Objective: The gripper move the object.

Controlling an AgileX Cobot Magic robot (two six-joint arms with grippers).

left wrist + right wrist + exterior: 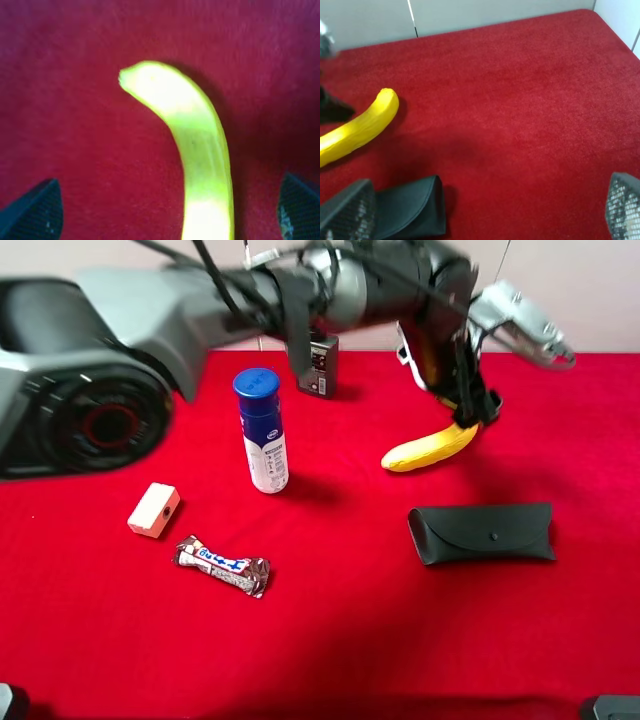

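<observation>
The yellow banana lies on the red cloth right of the middle. My left arm reaches across from the left, and its black gripper is over the banana's right end. In the left wrist view the banana runs between the two fingertips, which stand wide apart on either side and do not touch it, so the left gripper is open. My right gripper is open and empty, and in its view the banana lies off to one side. The right gripper does not show in the high view.
A black glasses case lies just in front of the banana and also shows in the right wrist view. A blue-capped bottle, a cream block and a wrapped candy bar stand to the left. A dark box stands at the back.
</observation>
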